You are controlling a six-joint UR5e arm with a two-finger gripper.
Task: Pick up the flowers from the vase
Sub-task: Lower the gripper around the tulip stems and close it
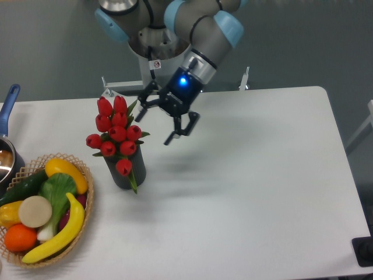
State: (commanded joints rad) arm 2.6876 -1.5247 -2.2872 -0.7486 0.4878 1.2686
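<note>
**Gripper poised beside the tulips, nothing yet grasped**

The flowers, a tight bunch of red tulip buds with green leaves, stood in the vase, a dark grey cylinder toward the left of the white table. One bud drooped over the vase's front rim. Just right of the bunch and above the tabletop hung the gripper, tilted down and to the left, its two dark fingers spread apart with only air between them; one finger reached close to the uppermost buds, the other pointed away toward the table. It held nothing.

The step in hand looked like the approach: the flowers sat untouched in the vase. The next move would call for bringing the spread fingers around the bunch, probably at the stems or just under the heads, closing, then lifting straight up so the vase stayed put.

To the left lay a wicker basket of fruit and vegetables, and a blue-handled pot at the edge.
</note>
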